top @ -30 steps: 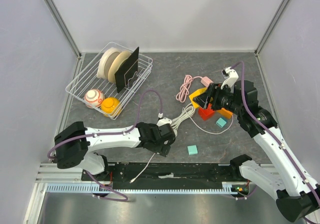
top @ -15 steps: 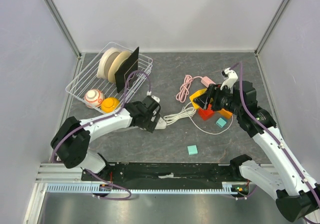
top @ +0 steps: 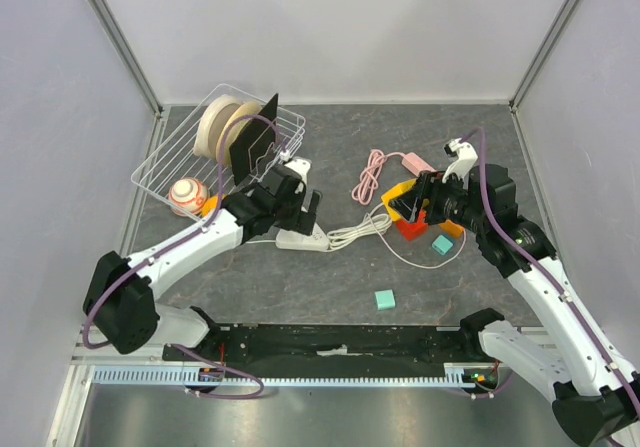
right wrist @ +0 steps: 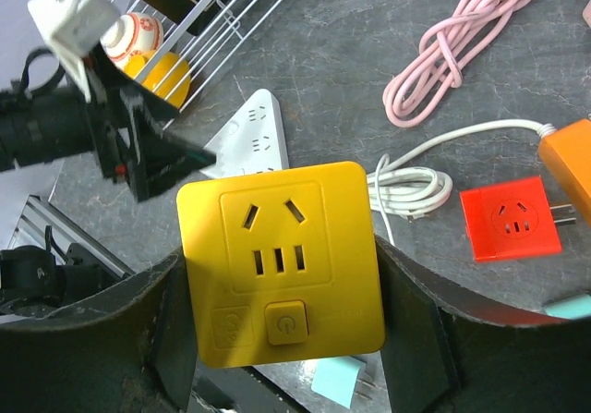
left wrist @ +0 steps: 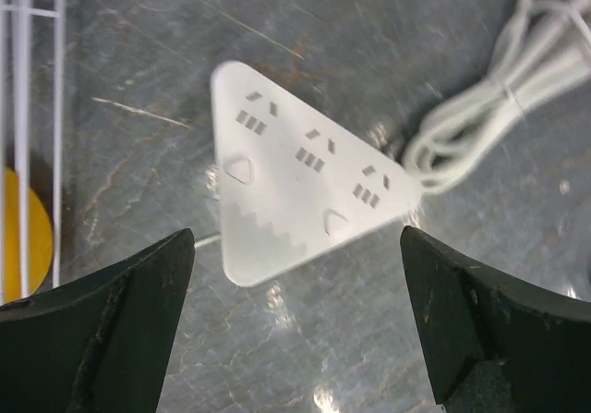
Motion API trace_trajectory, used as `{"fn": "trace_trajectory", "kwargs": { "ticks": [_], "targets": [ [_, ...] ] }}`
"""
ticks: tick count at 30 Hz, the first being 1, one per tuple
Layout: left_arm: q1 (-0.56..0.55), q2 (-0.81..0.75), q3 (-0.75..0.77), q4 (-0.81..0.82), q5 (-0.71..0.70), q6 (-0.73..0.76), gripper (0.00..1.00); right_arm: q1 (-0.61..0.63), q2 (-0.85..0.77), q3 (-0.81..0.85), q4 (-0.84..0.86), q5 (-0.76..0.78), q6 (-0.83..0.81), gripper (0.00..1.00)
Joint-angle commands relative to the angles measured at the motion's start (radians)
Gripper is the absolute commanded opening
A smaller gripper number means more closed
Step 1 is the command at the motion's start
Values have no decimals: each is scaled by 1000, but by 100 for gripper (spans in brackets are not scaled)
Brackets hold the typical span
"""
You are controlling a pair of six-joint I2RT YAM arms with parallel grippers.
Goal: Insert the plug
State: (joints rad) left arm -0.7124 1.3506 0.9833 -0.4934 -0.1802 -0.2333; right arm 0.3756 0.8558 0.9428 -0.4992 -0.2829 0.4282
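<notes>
- The right gripper [right wrist: 282, 284] is clamped on the yellow socket adapter [right wrist: 282, 261], one finger on each side. It holds the adapter above the table [top: 420, 137] with the socket face towards the wrist camera. Its prongs are hidden, so I cannot tell how they are turned.
- The white power strip [left wrist: 305, 200] lies flat on the table, sockets up, well to the left of the adapter. It is directly under the left gripper [top: 300, 207], whose jaws stand wide apart and hold nothing.
- The main risk is that the strip is loose. If nothing pins it, a downward push will probably slide or tip it, and the prongs will skid off the slots.
- With the prongs unseen, a small twist in the grip could set them against the wrong slots, or jam them on the plastic.
- The left arm hangs over the strip, so the right arm would meet it if it came across now.
- The strip's bundled white cord [left wrist: 499, 108] trails off its right end, on the side the adapter would come from, and could snag.
- The wire basket [top: 160, 167] sits near the strip's left side.
- A red adapter [right wrist: 511, 219], a pink cable [right wrist: 462, 39] and two teal adapters [top: 442, 244] lie under and near the right arm.
</notes>
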Motion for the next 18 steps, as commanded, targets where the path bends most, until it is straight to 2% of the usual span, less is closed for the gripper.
{"fn": "trace_trajectory", "kwargs": {
  "ticks": [1,11,16,18],
  "targets": [
    [97,93,64,67,10,-181,99,-4,-20,16,25,4,-9,0],
    [145,366,205,84,59,-181,98,-4,-55,-4,11,-7,1,0],
    [143,449,267,88,331,-78,95,-3,-55,-4,10,-6,-2,0],
    [122,463,272,93,379,-25,95,-1,-57,-7,10,-4,0,0]
  ]
}}
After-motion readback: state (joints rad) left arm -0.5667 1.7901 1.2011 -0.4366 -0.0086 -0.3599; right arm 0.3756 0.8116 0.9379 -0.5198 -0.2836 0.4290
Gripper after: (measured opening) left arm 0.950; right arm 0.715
